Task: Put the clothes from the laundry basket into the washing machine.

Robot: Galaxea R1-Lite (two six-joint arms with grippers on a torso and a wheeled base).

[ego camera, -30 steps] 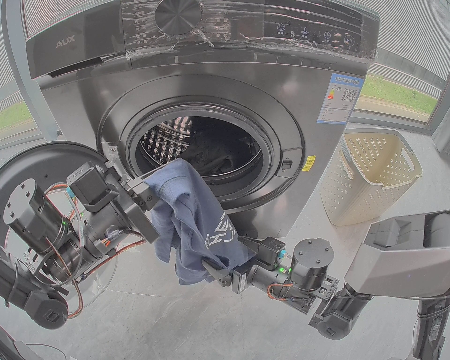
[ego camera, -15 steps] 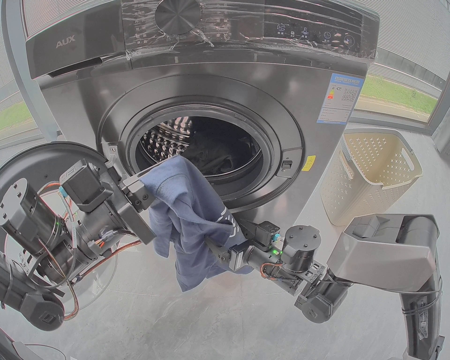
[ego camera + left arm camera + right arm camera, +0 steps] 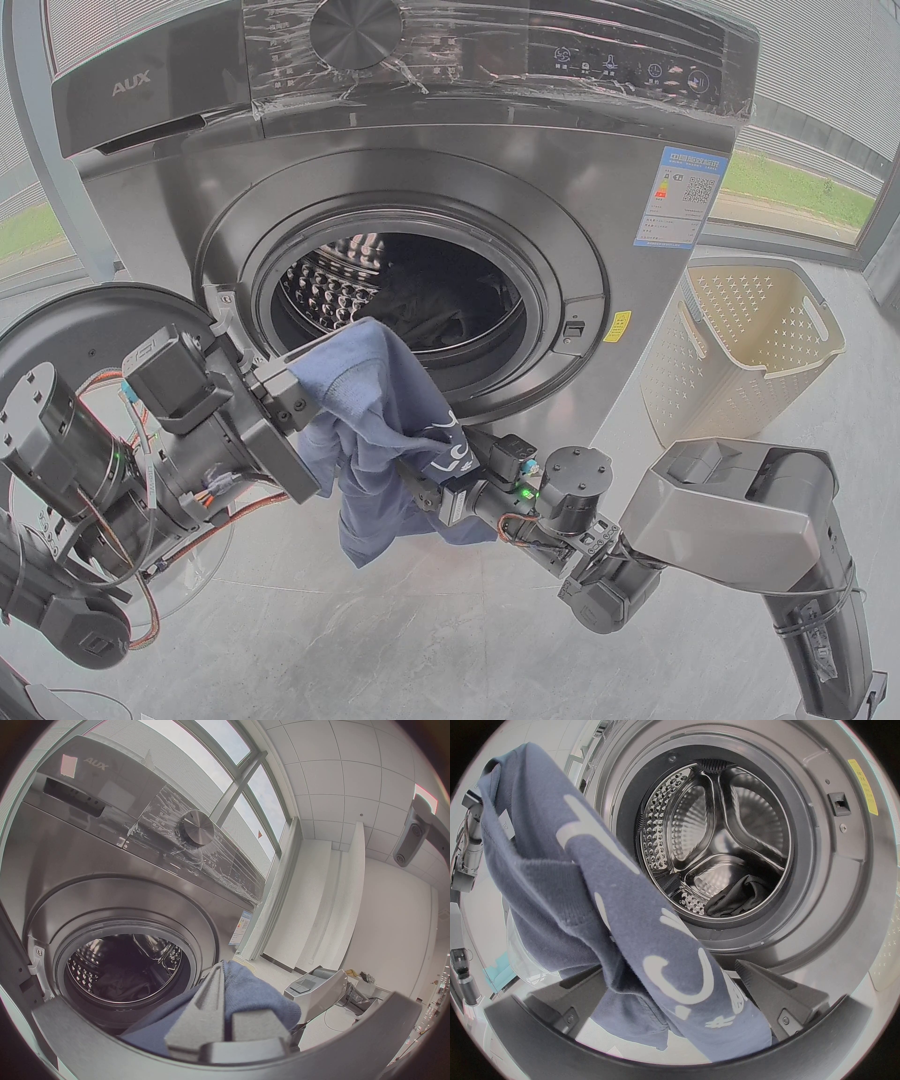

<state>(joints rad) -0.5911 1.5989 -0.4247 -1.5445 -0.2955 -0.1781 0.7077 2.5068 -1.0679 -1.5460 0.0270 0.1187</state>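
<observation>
A blue shirt (image 3: 375, 422) with white print hangs in front of the washing machine (image 3: 581, 187), just below its open drum mouth (image 3: 328, 281). My left gripper (image 3: 286, 398) is shut on the shirt's upper edge, and the left wrist view shows its fingers (image 3: 206, 1010) pinching the blue cloth (image 3: 253, 996). My right gripper (image 3: 422, 487) is under the hanging part, open. In the right wrist view the shirt (image 3: 590, 898) drapes between its spread fingers (image 3: 778, 996). A dark garment (image 3: 736, 896) lies inside the drum.
The round door (image 3: 84, 328) is swung open at the left, behind my left arm. A cream laundry basket (image 3: 750, 375) stands on the grey floor to the right of the machine, with no clothes visible inside. Windows lie behind.
My right arm has moved left and down towards the machine. The left gripper has kept its hold and barely shifted.
</observation>
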